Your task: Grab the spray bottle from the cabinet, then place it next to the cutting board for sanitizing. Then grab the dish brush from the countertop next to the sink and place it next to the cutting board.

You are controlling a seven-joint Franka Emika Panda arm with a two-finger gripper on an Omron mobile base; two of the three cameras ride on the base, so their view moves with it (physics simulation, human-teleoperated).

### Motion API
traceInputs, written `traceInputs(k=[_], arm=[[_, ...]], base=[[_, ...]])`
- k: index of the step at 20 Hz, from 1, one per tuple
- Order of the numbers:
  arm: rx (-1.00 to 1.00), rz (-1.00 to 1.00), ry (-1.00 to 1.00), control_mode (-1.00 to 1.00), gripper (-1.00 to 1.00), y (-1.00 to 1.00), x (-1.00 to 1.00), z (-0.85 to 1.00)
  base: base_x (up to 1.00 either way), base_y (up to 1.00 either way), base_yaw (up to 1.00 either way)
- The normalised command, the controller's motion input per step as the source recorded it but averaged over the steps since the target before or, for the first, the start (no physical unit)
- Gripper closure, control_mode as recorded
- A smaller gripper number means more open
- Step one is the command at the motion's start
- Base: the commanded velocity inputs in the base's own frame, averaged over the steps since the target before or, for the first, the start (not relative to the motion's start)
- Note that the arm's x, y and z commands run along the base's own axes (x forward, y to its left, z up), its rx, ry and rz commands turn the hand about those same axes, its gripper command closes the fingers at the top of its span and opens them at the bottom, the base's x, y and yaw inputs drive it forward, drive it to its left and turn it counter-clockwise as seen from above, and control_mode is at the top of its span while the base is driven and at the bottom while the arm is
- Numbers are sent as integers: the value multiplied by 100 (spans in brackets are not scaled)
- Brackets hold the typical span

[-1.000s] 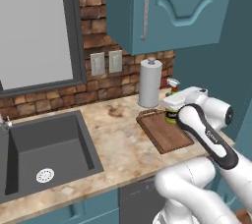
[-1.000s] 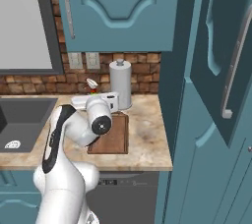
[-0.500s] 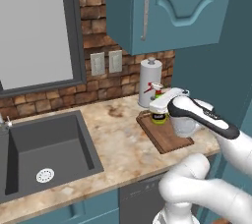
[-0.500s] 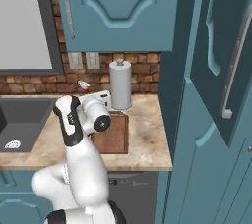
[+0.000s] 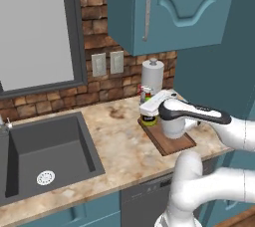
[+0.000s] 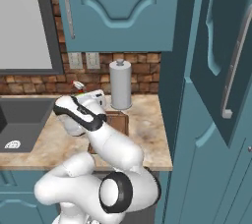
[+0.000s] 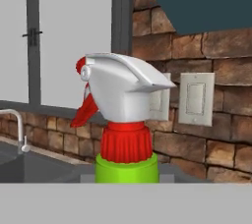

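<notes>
The gripper (image 5: 149, 113) is clamped narrow on the bottle (image 5: 146, 104), which stands upright near the centre of the left base view, its red-and-white nozzle (image 7: 115, 98) filling the middle of the hand view. The bottle hangs at the board's (image 5: 169, 140) far left corner, towards the sink (image 5: 45, 154) at lower left. Bare countertop (image 5: 119, 141) lies just left of it, so a short drop there would likely finish this step.

Domestic kitchen. Beige marbled stone countertop (image 5: 117, 141) centre frame; deep dark-grey sink basin (image 5: 47, 156) lower left; brick backsplash (image 5: 99, 89) with pale wall outlets (image 5: 107, 63); teal arched-panel wall cupboard (image 5: 174, 9) top; white paper-towel roll (image 6: 120, 84) upright mid-frame.
</notes>
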Motion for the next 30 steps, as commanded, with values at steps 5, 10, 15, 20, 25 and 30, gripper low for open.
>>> traceInputs(k=[5,10,15,20,25,30], arm=[[0,1,-3,-100,100,36,1,-21],[1,0,0,-100,100,29,11,-26],[2,0,0,-100,100,28,0,-21],[0,0,0,-100,100,31,0,-27],[0,0,0,-100,100,38,0,-37],[0,0,0,-100,100,19,0,-39]], base=[[0,0,0],[0,0,0],[0,0,0],[0,0,0],[0,0,0],[0,0,0]])
